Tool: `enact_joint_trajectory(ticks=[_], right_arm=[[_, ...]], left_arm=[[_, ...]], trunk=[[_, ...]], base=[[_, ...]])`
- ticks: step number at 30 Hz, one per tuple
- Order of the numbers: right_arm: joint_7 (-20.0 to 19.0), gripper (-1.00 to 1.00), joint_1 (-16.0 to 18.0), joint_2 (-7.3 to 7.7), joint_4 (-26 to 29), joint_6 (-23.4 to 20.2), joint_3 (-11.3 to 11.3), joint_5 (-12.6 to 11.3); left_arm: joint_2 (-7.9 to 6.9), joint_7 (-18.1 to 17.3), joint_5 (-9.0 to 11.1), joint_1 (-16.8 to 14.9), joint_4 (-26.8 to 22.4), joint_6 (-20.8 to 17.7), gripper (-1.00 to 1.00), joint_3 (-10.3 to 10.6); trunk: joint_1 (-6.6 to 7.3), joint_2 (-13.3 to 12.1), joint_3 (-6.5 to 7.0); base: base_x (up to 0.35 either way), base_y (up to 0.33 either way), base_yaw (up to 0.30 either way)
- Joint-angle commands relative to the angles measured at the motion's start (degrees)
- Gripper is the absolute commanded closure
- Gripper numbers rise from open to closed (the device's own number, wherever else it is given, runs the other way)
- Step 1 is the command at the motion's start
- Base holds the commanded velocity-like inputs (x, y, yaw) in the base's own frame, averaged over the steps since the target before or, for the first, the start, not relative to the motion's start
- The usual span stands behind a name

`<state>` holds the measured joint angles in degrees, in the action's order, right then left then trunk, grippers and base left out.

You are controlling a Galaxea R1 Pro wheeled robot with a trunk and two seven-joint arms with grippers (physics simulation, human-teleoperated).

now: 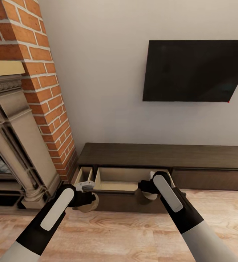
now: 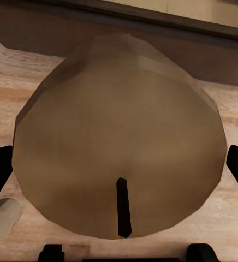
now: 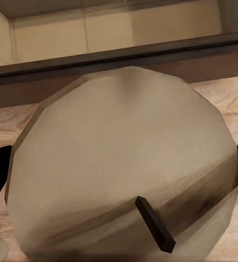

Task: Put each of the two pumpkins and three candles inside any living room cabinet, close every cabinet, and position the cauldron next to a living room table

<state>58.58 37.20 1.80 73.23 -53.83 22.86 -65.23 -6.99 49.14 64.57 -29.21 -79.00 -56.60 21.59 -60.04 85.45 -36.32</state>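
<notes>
Cabinet (image 1: 133, 154) drawer (image 1: 119, 180) open against wall, bare floor (image 1: 126, 233) before it. Left gripper (image 2: 119, 174) and right gripper (image 3: 119, 180) each pinch a pumpkin.

Even, soft, bright light fills the room with no glare, a faint shadow lies under the cabinet (image 1: 162, 156), verticals lean outward near the frame edges, and wrist close-ups look coarse and faceted.

My arms are glossy black with a long pale grey panel on each forearm, going white toward the elbows.
</notes>
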Motion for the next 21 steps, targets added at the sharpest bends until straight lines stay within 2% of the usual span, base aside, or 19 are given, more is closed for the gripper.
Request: enact_joint_trajectory(ticks=[1, 9, 15, 21], right_arm=[[0.62, 1.0, 0.07, 0.04, 0.16, -0.05, 0.15, -0.63], [0.57, 1.0, 0.07, -0.04, 0.1, -0.05, 0.04, -0.86], [0.57, 1.0, 0.07, -0.04, -0.15, -0.05, 0.06, -0.86], [0.57, 1.0, 0.07, -0.04, -0.28, -0.05, 0.0, -0.86]], left_arm=[[-0.05, 0.6, 0.45, -0.06, -0.08, -0.08, 1.0, 0.12], [-0.01, 0.6, 0.46, -0.06, -0.1, -0.05, 1.0, 0.18], [0.02, 0.6, 0.46, -0.06, -0.1, -0.07, 1.0, 0.2], [0.03, 0.6, 0.46, -0.06, -0.1, -0.04, 1.0, 0.21]], trunk=[[-0.01, 0.03, -0.06], [-0.01, 0.03, -0.06], [-0.01, 0.03, -0.06], [-0.01, 0.03, -0.06]], base=[[0.062, -0.066, 0.0], [0.023, -0.012, 0.0], [0.205, -0.006, 0.0], [0.15, -0.21, 0.0]])
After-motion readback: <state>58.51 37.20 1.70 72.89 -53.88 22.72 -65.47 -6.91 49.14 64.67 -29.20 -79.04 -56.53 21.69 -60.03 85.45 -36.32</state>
